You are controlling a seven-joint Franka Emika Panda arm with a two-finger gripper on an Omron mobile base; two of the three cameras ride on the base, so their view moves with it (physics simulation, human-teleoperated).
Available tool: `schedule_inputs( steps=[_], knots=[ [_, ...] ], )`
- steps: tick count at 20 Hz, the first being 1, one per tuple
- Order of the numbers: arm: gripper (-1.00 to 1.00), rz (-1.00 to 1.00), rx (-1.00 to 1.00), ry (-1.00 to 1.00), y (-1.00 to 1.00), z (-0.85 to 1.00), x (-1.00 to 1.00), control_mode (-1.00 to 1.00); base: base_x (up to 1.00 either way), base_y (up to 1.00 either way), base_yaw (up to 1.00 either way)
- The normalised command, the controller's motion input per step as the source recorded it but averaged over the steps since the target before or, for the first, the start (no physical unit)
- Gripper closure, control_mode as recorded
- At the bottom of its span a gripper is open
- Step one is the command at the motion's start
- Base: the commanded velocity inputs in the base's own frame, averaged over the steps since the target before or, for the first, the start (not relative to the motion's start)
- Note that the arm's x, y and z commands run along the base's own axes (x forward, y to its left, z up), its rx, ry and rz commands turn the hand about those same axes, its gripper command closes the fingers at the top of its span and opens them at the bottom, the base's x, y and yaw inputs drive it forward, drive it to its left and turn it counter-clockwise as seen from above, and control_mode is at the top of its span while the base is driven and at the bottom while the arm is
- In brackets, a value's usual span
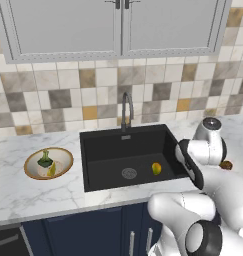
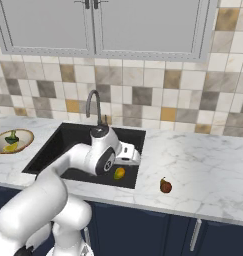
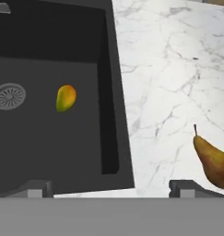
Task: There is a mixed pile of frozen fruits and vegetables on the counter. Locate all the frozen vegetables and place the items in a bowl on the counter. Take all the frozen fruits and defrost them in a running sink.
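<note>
spread wide and empty, hand (image 3: 111, 189) hangs over the sink (image 3: 53, 138) edge. brown pear (image 3: 214, 161) lies on the bench (image 3: 168, 83) nearby: probably hard, slick, rollable; best pinched across its fat belly.

Grey wall cabinets (image 1: 118, 25) hang above a mottled beige-and-brown tiled backsplash (image 1: 58, 90).

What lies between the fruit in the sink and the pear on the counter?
The sink's right wall and rim, then bare marble counter, separate the yellow-green fruit from the pear; the hand view shows this best.
</note>
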Motion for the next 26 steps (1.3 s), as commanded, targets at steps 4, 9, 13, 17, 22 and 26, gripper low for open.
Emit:
schedule_inputs(
  steps=[4,9,13,17,22,26],
  knots=[
    [-1.00,0.00,-0.03,0.00,-0.63,0.01,0.00,-1.00,0.00,0.00,0.00],
    [-1.00,0.00,0.00,0.00,-0.69,0.00,0.00,-1.00,0.00,0.00,0.00],
    [-1.00,0.00,0.00,0.00,-0.63,0.01,0.00,-1.00,0.00,0.00,0.00],
    [-1.00,0.00,0.00,0.05,-0.60,0.01,0.00,-1.00,0.00,0.00,0.00],
    [-1.00,0.00,0.01,0.12,-0.50,0.00,0.00,-1.00,0.00,0.00,0.00],
    [-1.00,0.00,0.01,0.13,-0.28,-0.02,0.00,-1.00,0.00,0.00,0.00]
  ],
)
